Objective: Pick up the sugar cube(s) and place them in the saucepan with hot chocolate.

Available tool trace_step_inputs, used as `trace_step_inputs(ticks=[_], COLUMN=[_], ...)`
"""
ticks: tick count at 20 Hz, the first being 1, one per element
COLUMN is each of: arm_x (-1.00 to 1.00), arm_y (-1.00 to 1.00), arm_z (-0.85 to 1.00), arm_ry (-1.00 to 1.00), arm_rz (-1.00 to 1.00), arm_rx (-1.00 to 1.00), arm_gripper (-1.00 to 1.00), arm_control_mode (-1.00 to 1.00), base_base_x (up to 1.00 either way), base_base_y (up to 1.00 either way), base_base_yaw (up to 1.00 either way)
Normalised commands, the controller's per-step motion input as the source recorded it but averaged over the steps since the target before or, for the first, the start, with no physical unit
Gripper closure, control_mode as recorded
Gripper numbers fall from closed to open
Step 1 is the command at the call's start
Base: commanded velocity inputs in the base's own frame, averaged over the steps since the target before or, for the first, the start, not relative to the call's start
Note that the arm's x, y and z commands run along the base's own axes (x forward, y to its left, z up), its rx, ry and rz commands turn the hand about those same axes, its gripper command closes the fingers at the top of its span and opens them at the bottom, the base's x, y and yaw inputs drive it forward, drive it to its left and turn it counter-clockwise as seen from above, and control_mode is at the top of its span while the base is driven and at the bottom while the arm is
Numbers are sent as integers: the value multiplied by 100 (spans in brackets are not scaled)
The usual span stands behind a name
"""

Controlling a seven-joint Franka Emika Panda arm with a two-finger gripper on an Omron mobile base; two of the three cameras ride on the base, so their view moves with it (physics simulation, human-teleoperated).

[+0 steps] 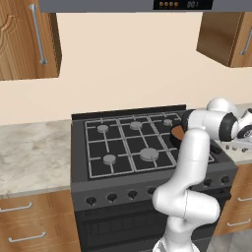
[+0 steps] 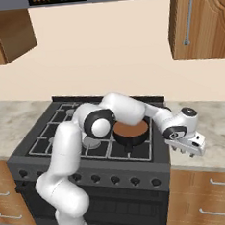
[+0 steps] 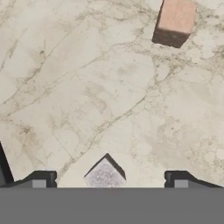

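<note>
item: gripper (image 2: 189, 146). in the right base view we see it reaching out past the right edge of the stove (image 2: 36, 155), hanging over the marble counter (image 2: 217, 129). in the hand view its two dark fingertips (image 3: 41, 178) stand far apart at the bottom edge, jaws spread wide, nothing gripped between them.

item: sugar cube (image 3: 174, 22). a pale pinkish-brown block lying on the marble counter (image 3: 87, 87) in the hand view, toward the upper right, well apart from the fingertips and untouched. a second, greyish faceted piece (image 3: 105, 175) sits low in that view between the fingertips; we cannot tell what it is.

item: saucepan with hot chocolate (image 2: 130, 132). dark pan, orange-brown liquid, on the stove's front right burner, just beside the arm's forearm; in the left base view it (image 1: 177, 133) is partly hidden behind the arm.

item: wooden wall cabinets (image 2: 198, 20), above the counter.
</note>
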Motion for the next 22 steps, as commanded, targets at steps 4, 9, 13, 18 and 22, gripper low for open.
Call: trace_step_inputs(ticks=[4, 9, 13, 18, 22], arm_x=[16, 2, 0, 0, 0], arm_y=[0, 0, 0, 0, 0], arm_z=[-4, -6, -18, -20, -2], arm_ry=[0, 0, 0, 0, 0], arm_rz=[0, 0, 0, 0, 0], arm_rx=[0, 0, 0, 0, 0], arm_gripper=[-100, -100, -100, 100, 100], arm_control_mode=[-100, -100, -100, -100, -100], base_base_x=[0, 0, 0, 0, 0], base_base_y=[0, 0, 0, 0, 0], base_base_yaw=[0, 0, 0, 0, 0])
